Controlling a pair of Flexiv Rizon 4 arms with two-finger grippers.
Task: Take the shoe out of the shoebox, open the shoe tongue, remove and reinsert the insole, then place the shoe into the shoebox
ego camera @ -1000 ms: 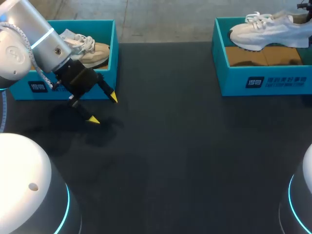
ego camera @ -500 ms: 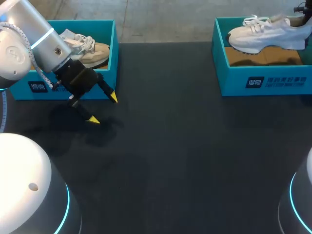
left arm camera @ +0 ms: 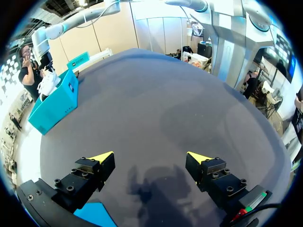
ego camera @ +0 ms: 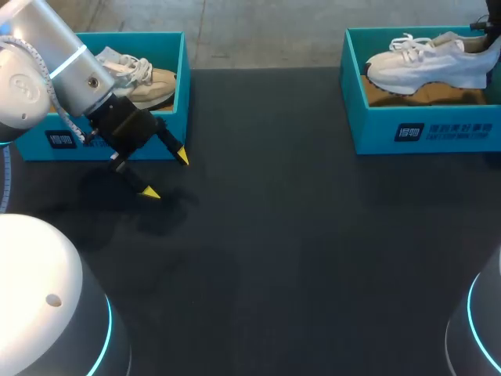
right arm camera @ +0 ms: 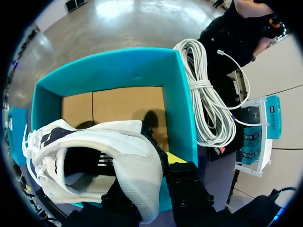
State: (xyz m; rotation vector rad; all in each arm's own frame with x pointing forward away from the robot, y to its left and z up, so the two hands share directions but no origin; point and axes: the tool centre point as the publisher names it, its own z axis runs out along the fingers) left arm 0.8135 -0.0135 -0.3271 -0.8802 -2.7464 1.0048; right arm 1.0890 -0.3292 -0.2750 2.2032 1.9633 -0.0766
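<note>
Head view, from the left: an open-topped teal cardboard shoebox (ego camera: 182, 78) sits at the table's far left corner, with a small dark label printed in white (ego camera: 61, 140) on its front wall. A beige lace-up sneaker (ego camera: 145, 82) lies inside it. Just in front of this box, the left gripper (ego camera: 166, 174) hangs over the black tabletop (ego camera: 274, 235), its yellow-tipped fingers spread wide with nothing between them; the left wrist view shows the same gap (left arm camera: 150, 157). At the far right stands a second teal shoebox (ego camera: 376, 129) with a similar white-on-dark label (ego camera: 444, 131) and a brown cardboard floor (right arm camera: 118, 106). A white mesh sneaker with white laces (ego camera: 427, 66) sits over this box's opening, toe towards the middle of the table. The right gripper (right arm camera: 163, 158) is clamped on its heel collar; whether the sole touches the cardboard cannot be told
</note>
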